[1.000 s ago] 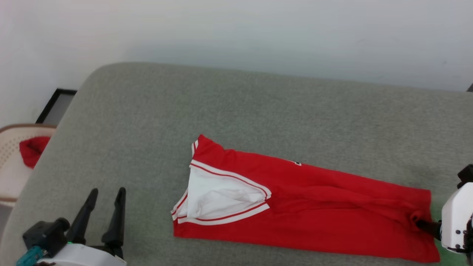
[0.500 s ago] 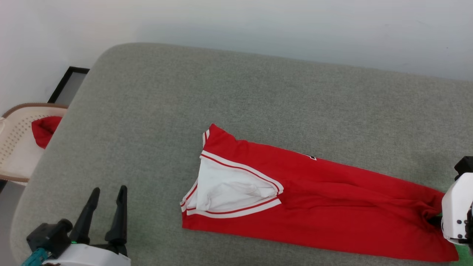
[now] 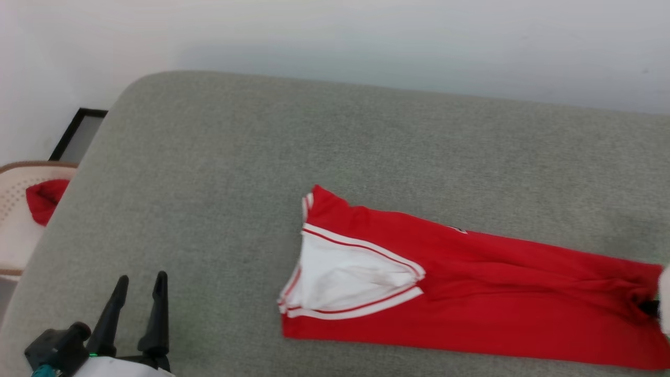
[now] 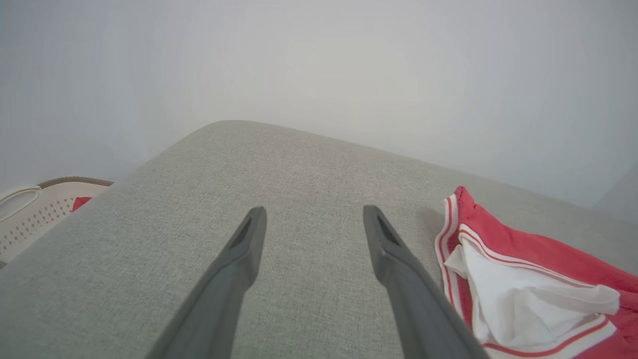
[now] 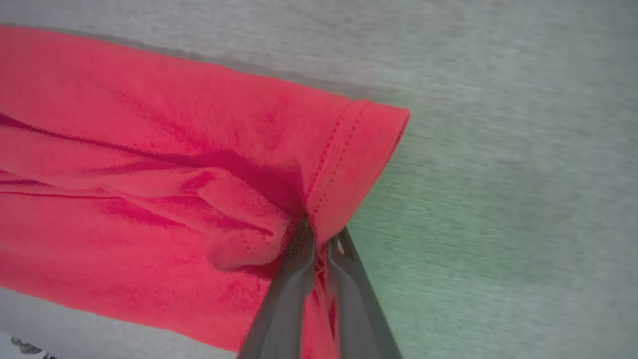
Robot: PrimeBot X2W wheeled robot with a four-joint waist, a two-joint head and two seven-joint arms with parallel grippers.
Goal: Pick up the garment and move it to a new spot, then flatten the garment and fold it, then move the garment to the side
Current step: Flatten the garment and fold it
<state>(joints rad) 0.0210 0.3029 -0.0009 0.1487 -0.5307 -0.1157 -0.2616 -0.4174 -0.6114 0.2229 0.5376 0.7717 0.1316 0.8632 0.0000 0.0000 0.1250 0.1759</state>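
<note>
The garment (image 3: 471, 293), a red jersey folded into a long strip, lies across the grey cushion with its white sleeve (image 3: 350, 280) and striped trim on top at the left end. In the left wrist view its sleeve end (image 4: 528, 294) sits to the right of my fingers. My right gripper (image 5: 319, 234) is shut on the garment's hemmed end (image 5: 349, 164), bunching the cloth there; in the head view the right gripper (image 3: 651, 308) shows at the right edge. My left gripper (image 3: 138, 283) stands open and empty over bare cushion at the lower left, also seen as the left gripper (image 4: 314, 219).
The grey cushion (image 3: 235, 157) has a rounded far-left corner and a pale wall behind it. Off its left edge stands a cream perforated basket (image 3: 10, 209) holding a small plain red cloth (image 3: 43, 199). A dark frame (image 3: 78, 133) lies on the floor beyond it.
My right gripper has shut on the garment's hem and dragged the garment to the right along the cushion. The head camera has shifted too. The left gripper stays open.
</note>
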